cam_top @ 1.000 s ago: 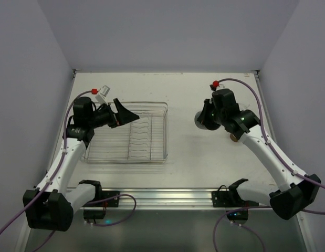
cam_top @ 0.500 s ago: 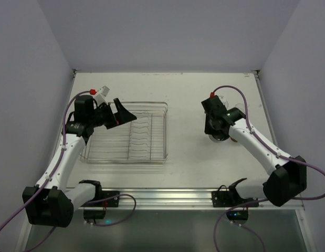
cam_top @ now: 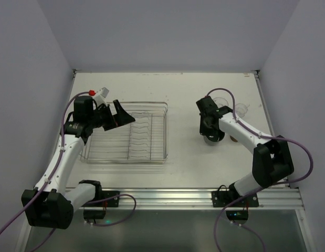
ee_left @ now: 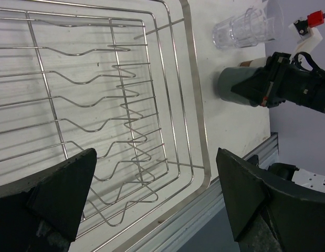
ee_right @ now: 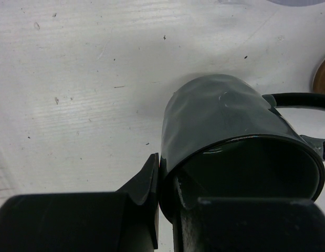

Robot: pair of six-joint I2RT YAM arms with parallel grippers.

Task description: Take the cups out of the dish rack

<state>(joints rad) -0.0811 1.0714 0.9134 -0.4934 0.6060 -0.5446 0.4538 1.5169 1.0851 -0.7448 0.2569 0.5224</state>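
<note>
Right jaws: clamped on the wall of the dark grey-green mug, one finger outside the wall, the other down inside the mouth. Mug upright, handle on the side away from the outer finger. Base at the tabletop or just above it; cannot tell which. Right arm bent back over that spot.

Left jaws: wide apart, nothing between them, both fingers framing the bottom of the left wrist view. Left arm held above the left end of the dish rack, wrist camera aimed across the wires toward the mug.

Rack position: left half of the tabletop, flat, row of plate-slot wires down the middle.

Cup positions, all on the right half of the tabletop and well apart from the rack:
- mug in the right jaws, nearest the rack of the set;
- two clear tumblers side by side, beyond the mug toward the far right;
- brownish cup just beside the mug on its right, mostly hidden behind the arm, only an edge visible at the right border of the right wrist view.
</note>
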